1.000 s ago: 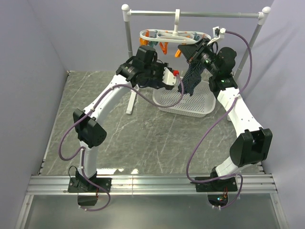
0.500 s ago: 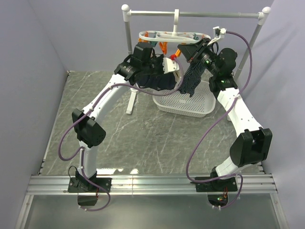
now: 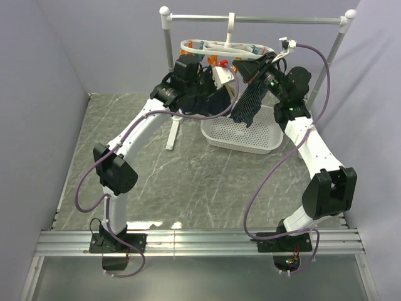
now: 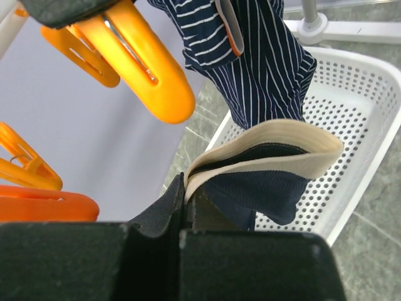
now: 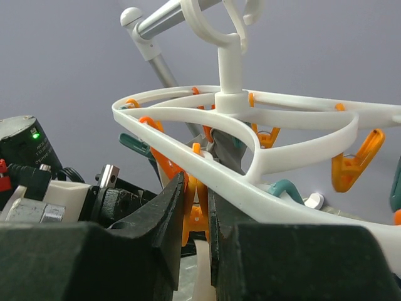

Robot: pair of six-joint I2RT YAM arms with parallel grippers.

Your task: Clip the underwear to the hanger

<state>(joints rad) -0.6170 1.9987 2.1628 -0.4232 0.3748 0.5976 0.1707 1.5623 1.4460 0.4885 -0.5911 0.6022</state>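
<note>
My left gripper is shut on the underwear, pinching its beige waistband. The navy fabric hangs below it, just under the white hanger and above the basket's near left corner. In the left wrist view the jaws are closed on the band, with orange clothespins just above and to the left. My right gripper is at the hanger's ring. It is shut on an orange clothespin that hangs from the ring.
A navy pinstriped cloth hangs clipped from the hanger, right beside the underwear. A white perforated basket stands below it. The grey rail stand carries the hanger's hook. Purple walls close in the sides and back.
My left gripper has lifted the underwear up and toward the hanger's clips. The right gripper has stayed at the hanger ring on the orange clothespin.
</note>
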